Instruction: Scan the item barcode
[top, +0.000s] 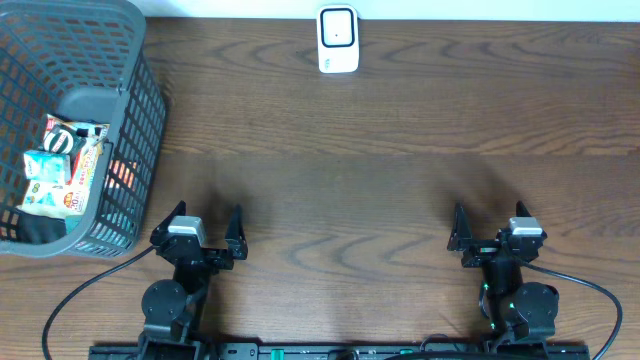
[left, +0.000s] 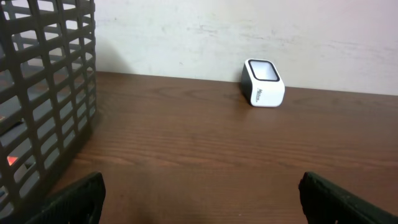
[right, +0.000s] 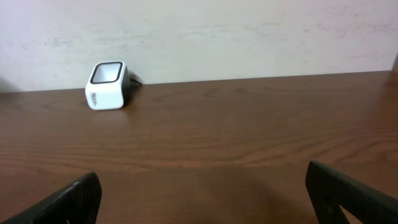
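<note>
On the table (top: 400, 150), nothing is scanned yet. Just beside the basket (top: 140, 130) is the left pincer (top: 210, 215), and well apart from it the right pincer (top: 488, 215). Both are spread wide and empty. The snack packs (top: 65, 165) lie inside the basket, and the scanner (top: 338, 40) stands well apart from it.

Tables: one table (top: 400, 150) is showing.
Baskets: one basket (top: 148, 110) is showing.
Scanners: one scanner (top: 338, 40) is showing.
Packets: three are showing, namely green packet (top: 42, 172), black packet (top: 62, 134), orange packet (top: 88, 172).
Grippers: two are showing, namely left gripper (top: 208, 214), right gripper (top: 489, 214).
</note>
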